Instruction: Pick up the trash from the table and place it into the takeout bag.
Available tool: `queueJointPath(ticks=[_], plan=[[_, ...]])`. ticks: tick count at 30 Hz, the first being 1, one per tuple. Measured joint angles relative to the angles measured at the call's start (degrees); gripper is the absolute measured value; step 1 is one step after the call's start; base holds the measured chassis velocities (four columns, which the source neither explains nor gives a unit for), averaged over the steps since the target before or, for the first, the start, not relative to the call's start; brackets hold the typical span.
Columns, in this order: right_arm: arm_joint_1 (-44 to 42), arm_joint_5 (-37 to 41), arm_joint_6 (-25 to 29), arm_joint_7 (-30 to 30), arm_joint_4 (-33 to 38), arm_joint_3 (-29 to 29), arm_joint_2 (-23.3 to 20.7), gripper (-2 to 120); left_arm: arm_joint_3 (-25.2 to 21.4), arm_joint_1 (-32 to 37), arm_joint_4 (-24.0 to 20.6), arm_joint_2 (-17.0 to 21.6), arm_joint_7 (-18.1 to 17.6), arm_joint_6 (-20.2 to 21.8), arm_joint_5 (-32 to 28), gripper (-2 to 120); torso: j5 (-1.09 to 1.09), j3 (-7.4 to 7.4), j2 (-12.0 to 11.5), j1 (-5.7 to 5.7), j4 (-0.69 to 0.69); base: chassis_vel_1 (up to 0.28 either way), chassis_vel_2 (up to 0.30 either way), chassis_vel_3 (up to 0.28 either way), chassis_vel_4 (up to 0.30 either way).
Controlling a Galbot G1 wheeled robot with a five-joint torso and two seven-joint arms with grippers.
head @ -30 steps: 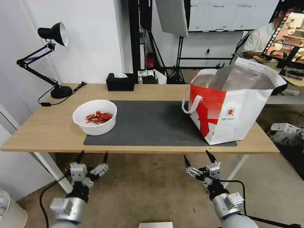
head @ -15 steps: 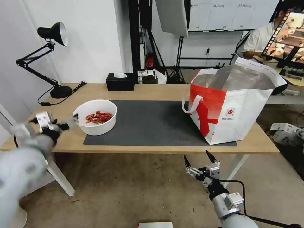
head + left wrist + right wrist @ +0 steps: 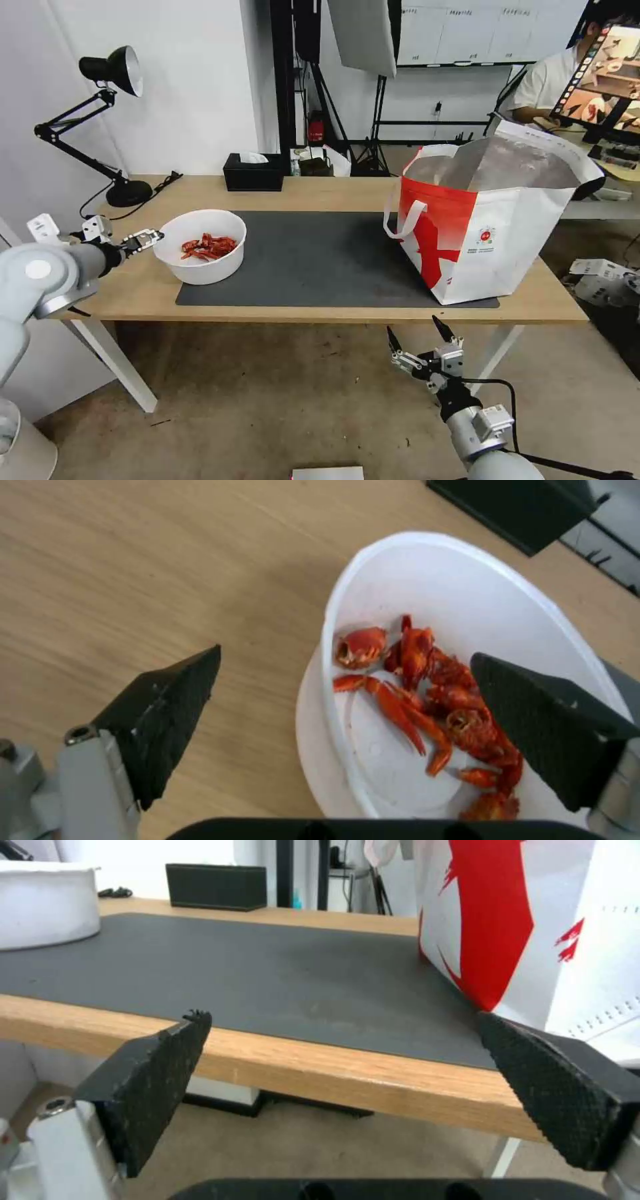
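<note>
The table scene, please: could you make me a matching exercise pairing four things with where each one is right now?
Things:
1. white bowl
2. takeout bag
3. left gripper
4. right gripper

Places:
A. below the table's front edge, open
B. on the mat's right end
C. at the bowl's left rim, open, one finger inside and one outside
D. on the mat's left end, holding red shell scraps

Pairs: 1-D, 2-B, 3-C, 4-A
</note>
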Motion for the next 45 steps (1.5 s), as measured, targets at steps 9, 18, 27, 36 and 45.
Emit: queueJointPath(ticks=[9, 18, 27, 36, 45], plan=[[0.0, 0.0, 0.0, 0.0, 0.0, 0.0, 0.0, 100, 8.3, -6.8, 5.3, -1.4, -0.4, 2.5, -2.2, 97, 0.01, 0.00, 0.0, 0.00, -0.01, 0.000, 0.000, 0.000, 0.000], [0.0, 0.0, 0.0, 0.0, 0.0, 0.0, 0.0, 100, 9.4, -7.0, 5.3, -1.9, -0.7, 3.0, -1.1, 64, 0.00, -0.01, 0.0, -0.01, -0.01, 0.000, 0.000, 0.000, 0.000], [0.0, 0.0, 0.0, 0.0, 0.0, 0.0, 0.0, 100, 8.9, -5.9, 4.5, -1.2, -0.7, 2.5, -0.9, 33, 0.00, -0.01, 0.0, -0.01, 0.00, 0.000, 0.000, 0.000, 0.000], [0.0, 0.0, 0.0, 0.0, 0.0, 0.0, 0.0, 100, 8.4, -5.2, 3.9, -0.9, -0.8, 1.9, -0.9, 0, 0.00, -0.01, 0.0, -0.01, -0.01, 0.000, 0.000, 0.000, 0.000], [0.0, 0.0, 0.0, 0.0, 0.0, 0.0, 0.0, 100, 5.1, -3.4, 1.5, -0.7, -1.6, 1.1, -0.6, 0, -0.01, -0.01, 0.0, -0.01, 0.00, 0.000, 0.000, 0.000, 0.000]])
